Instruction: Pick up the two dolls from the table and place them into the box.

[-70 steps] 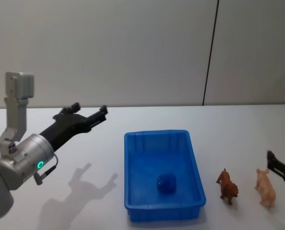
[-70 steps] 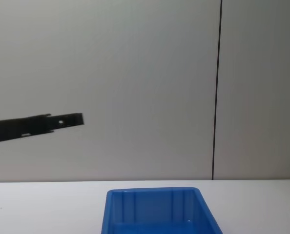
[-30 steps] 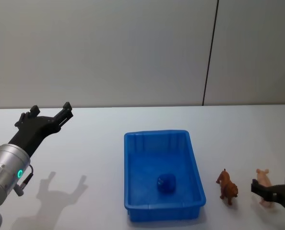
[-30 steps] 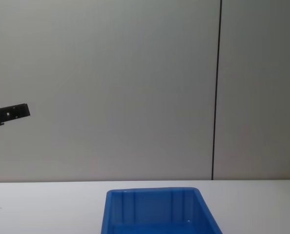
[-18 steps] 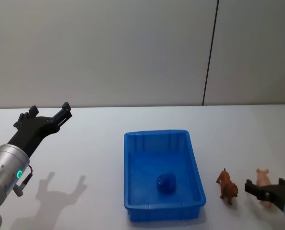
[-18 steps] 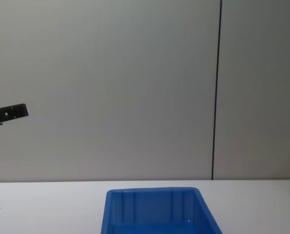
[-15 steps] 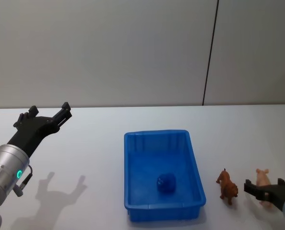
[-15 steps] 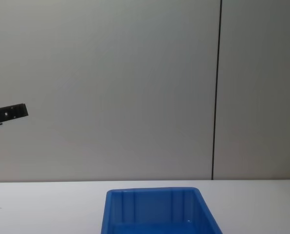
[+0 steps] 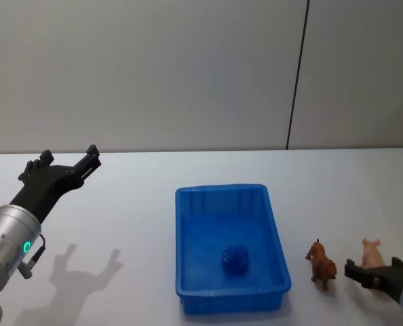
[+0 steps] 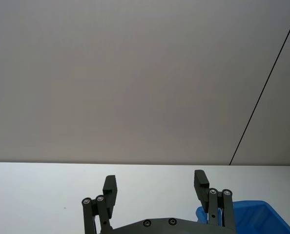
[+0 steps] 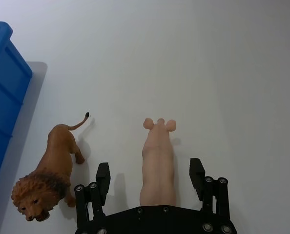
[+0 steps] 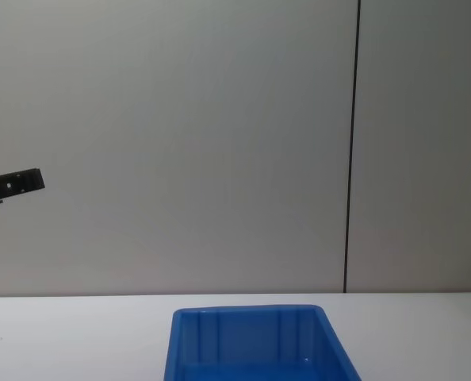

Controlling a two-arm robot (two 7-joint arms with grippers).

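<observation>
Two animal dolls stand on the white table (image 9: 120,204) right of the blue box (image 9: 222,190): a peach pig (image 9: 373,255) and a brown lion (image 9: 321,265). My right gripper (image 9: 372,268) is open at the pig. In the right wrist view the right gripper (image 11: 150,168) has one finger on each side of the pig's (image 11: 157,161) hind half, with gaps to both. The lion (image 11: 52,170) stands just outside one finger, between the pig and the box (image 11: 3,97). My left gripper (image 9: 69,155) hangs open high over the table's left side, far from the dolls.
A small blue round thing (image 9: 235,259) lies on the box floor. The box rim (image 12: 251,311) shows low in the chest view, the left gripper's tip (image 12: 13,183) at its left edge. A grey wall with a dark vertical seam (image 9: 296,75) backs the table.
The left arm drew back to the left and has since held still. The right gripper came down and now straddles the pig, shifting only slightly in the last second.
</observation>
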